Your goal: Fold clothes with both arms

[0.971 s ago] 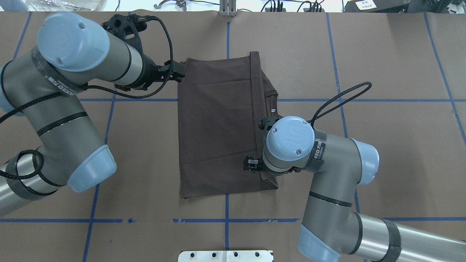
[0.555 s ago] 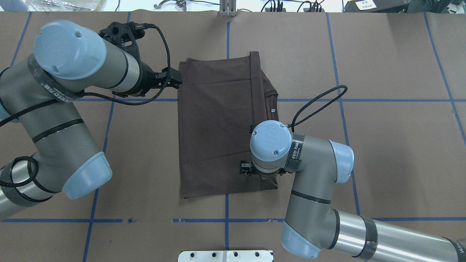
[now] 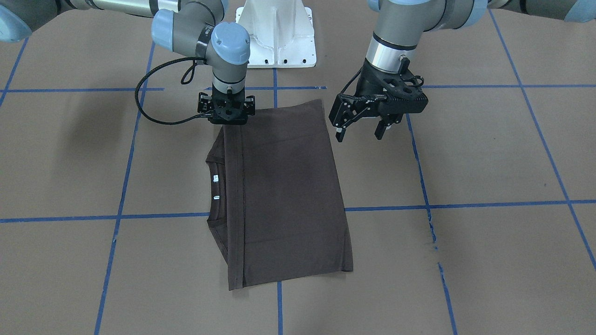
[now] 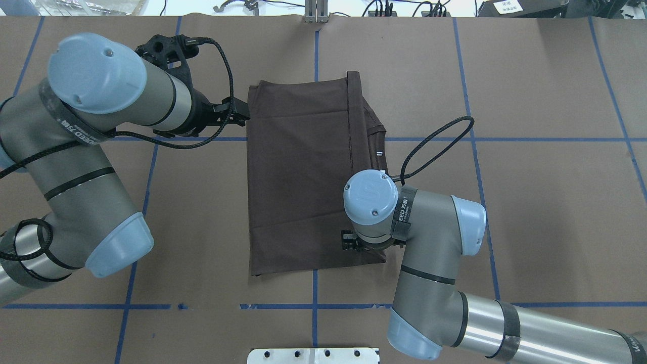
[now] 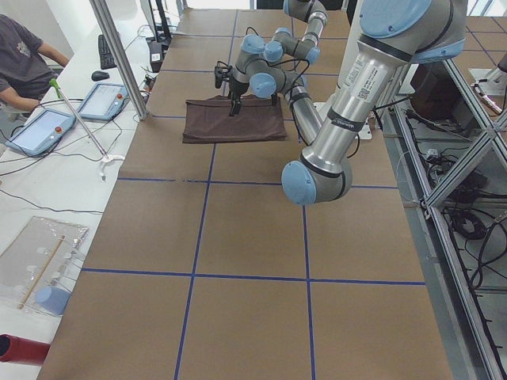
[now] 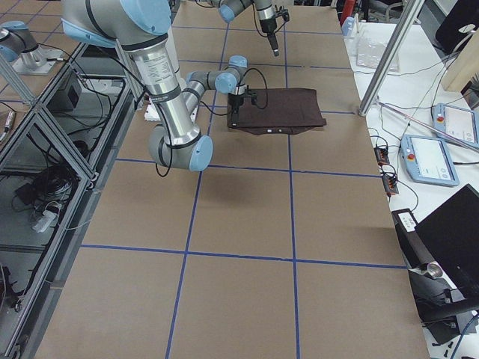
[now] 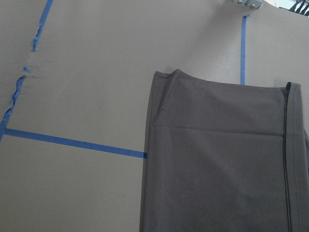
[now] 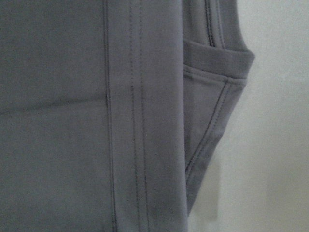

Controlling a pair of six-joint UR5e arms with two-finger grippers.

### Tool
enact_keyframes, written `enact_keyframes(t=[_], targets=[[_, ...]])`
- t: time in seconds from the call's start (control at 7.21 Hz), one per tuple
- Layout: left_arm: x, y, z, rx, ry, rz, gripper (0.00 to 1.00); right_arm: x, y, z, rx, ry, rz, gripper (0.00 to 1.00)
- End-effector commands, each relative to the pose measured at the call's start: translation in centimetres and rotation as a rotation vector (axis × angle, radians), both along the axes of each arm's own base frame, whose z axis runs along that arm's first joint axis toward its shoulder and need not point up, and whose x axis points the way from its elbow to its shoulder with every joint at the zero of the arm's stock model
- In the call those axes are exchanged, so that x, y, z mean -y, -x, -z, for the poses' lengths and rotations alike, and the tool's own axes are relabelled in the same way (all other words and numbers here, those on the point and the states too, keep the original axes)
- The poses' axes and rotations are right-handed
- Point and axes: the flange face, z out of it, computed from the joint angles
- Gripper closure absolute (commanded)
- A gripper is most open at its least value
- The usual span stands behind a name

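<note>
The dark brown T-shirt lies flat on the table, folded into a long rectangle. Its collar and white neck labels peek out along one long side. My left gripper hangs open well above the table, beside the shirt's edge and clear of it. My right gripper points straight down onto the shirt's corner nearest the robot, on the collar side. It is open. The right wrist view shows the shirt's seams and some bare table.
Blue tape lines grid the brown table. The white pedestal base stands behind the shirt. A person sits at a side bench with tablets beyond the table's far edge.
My left gripper stayed open and moved down a little. My right arm shifted along the collar side toward the robot-side corner.
</note>
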Motion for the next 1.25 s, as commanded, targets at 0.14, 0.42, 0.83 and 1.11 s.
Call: enact_keyframes(t=[0.14, 0.42, 0.83, 1.11], targets=[[0.0, 0.0, -0.2, 0.002, 0.001, 0.0, 0.0, 0.3, -0.4, -0.9, -0.028, 0.011, -0.004, 0.0], [0.0, -0.1, -0.1, -0.001, 0.002, 0.001, 0.0, 1.4, -2.1, -0.5, -0.052, -0.004, 0.016, 0.0], [-0.4, -0.6, -0.2, -0.002, 0.009, -0.005, 0.0, 2.0, -3.4, -2.9, -0.094, 0.004, 0.011, 0.0], [-0.7, -1.0, -0.2, -0.004, 0.01, -0.012, 0.0, 2.6, -5.9, -3.9, -0.094, -0.014, 0.021, 0.0]])
